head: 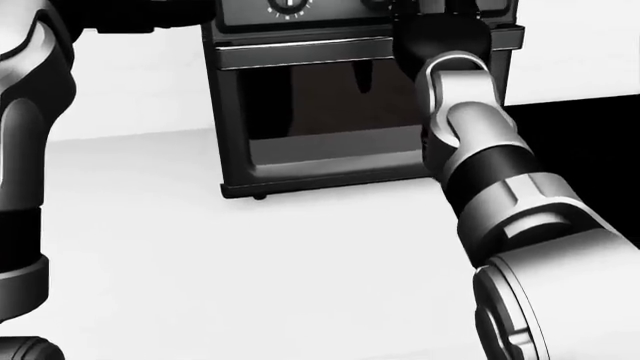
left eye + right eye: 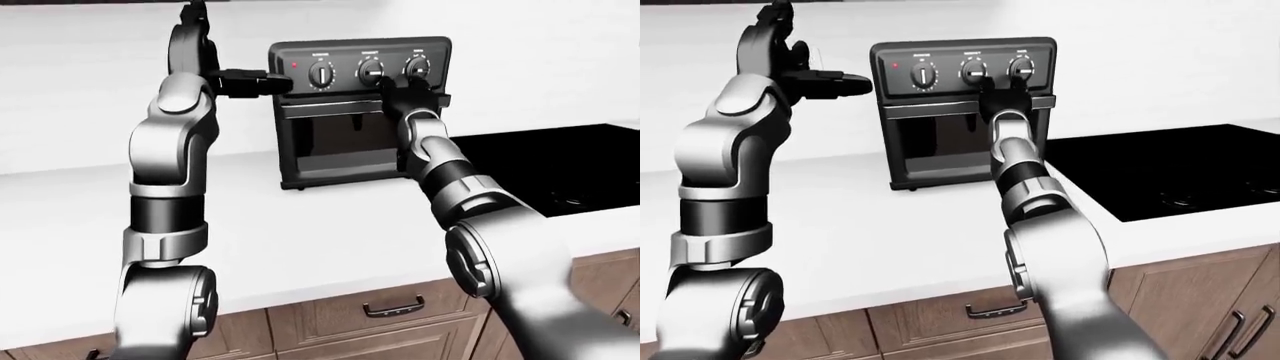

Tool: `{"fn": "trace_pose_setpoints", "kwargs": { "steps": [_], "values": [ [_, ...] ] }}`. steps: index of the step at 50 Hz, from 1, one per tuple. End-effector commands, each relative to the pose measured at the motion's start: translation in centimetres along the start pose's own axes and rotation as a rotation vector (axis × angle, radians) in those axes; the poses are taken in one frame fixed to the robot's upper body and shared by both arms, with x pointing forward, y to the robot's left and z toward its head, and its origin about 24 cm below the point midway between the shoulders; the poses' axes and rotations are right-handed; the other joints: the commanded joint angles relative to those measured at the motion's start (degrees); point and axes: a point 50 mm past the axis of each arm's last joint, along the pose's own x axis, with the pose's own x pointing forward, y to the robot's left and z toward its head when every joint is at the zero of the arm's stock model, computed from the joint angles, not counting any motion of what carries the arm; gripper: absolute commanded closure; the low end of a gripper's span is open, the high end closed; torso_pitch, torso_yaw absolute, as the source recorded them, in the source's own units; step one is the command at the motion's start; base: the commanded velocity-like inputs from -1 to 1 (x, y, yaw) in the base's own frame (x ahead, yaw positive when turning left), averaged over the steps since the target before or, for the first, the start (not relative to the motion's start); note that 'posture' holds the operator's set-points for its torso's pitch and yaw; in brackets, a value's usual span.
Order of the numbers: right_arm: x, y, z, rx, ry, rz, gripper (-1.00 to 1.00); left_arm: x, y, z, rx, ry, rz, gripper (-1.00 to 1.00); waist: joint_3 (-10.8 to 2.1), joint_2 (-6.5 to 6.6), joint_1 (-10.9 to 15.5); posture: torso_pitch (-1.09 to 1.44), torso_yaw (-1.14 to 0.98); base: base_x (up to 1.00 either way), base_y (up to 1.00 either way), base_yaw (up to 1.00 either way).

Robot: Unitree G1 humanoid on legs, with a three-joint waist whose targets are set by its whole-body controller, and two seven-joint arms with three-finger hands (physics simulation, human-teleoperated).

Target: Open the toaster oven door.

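While the toaster oven (image 2: 360,109) stands shut near the counter's (image 2: 300,225) far edge, against the wall and just left of the black cooktop (image 2: 545,169), the robot has both arms up at it. Its right hand (image 2: 1005,91) is pressed to the right end of the door handle (image 2: 330,107), the silver bar under the three dials. The dark fingers seem to hook over the bar, but I cannot tell whether they really close round it. The left hand (image 2: 825,82) hangs beside the oven's upper left corner with fingers stretched toward the casing; whether it touches is unclear, and it holds nothing.

The door (image 1: 320,105) looks shut or nearly so, its glass dark.

The risk, I think, lies in that off-centre hold. Pulling at one end of the bar could let the fingers slide off the tip, leaving the door closed. A hard tug outward instead of down along the hinge arc might drag the whole oven toward the counter's near edge, since the left hand may not be bracing it.
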Motion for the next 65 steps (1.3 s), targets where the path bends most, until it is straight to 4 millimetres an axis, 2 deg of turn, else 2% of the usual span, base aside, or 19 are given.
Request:
{"fn": "trace_pose_setpoints", "kwargs": {
  "steps": [1,8,23,24,25,26,28,29,36,51,65],
  "values": [
    [0.0,-2.6,0.7,0.004,-0.036,-0.092,-1.0,-0.1,0.2,2.0,-0.007,-0.085,0.01,-1.0,-0.59,-0.18,0.2,-0.54,0.0,0.0,0.0,0.0],
    [0.0,-1.1,0.7,0.021,-0.036,-0.069,-1.0,-0.1,0.3,1.8,-0.009,-0.083,0.011,-1.0,-0.63,-0.33,0.3,-0.54,0.0,0.0,0.0,0.0],
    [0.0,-0.6,0.3,0.048,-0.02,-0.068,-1.0,-0.3,0.5,1.9,-0.02,-0.088,0.014,-1.0,-0.6,-0.46,0.8,-0.54,0.0,0.0,0.0,0.0],
    [0.0,-0.6,0.2,0.049,-0.018,-0.068,-0.44,-0.3,0.5,1.9,-0.021,-0.087,0.014,-1.0,-0.6,-0.46,0.8,-0.54,0.0,0.0,0.0,0.0],
    [0.0,-0.6,0.2,0.047,-0.016,-0.068,0.0,-0.2,0.5,1.9,-0.021,-0.088,0.014,-1.0,-0.62,-0.47,0.8,-0.54,0.0,0.0,0.0,0.0],
    [0.0,-0.6,0.1,0.047,-0.014,-0.069,0.21,-0.2,0.5,1.9,-0.02,-0.088,0.014,-1.0,-0.63,-0.49,0.9,-0.54,0.0,0.0,0.0,0.0],
    [0.0,-0.7,0.1,0.046,-0.012,-0.071,0.93,-0.3,0.4,2.1,-0.022,-0.091,0.012,-1.0,-0.69,-0.52,1.0,-0.54,0.0,0.0,0.0,0.0],
    [0.0,-0.7,0.0,0.046,-0.011,-0.074,1.0,-0.3,0.3,2.3,-0.023,-0.093,0.01,-1.0,-0.74,-0.55,1.1,-0.54,0.0,0.0,0.0,0.0],
    [0.0,-0.8,0.1,0.048,-0.016,-0.076,1.0,-0.3,0.6,2.7,-0.03,-0.1,0.011,-1.0,-1.02,-0.81,0.5,-0.54,0.0,0.0,0.0,0.0],
    [0.0,-0.7,-0.1,0.072,-0.025,-0.107,1.0,-0.4,0.7,2.8,-0.036,-0.102,0.013,-1.0,0.27,-0.73,0.7,-0.54,0.0,0.0,0.0,0.0],
    [-0.2,1.1,0.2,0.103,-0.014,-0.093,1.0,-0.9,0.6,3.0,-0.035,-0.106,0.009,-1.0,0.54,-0.71,0.9,-0.54,0.0,0.0,0.0,0.0]
  ]
}}
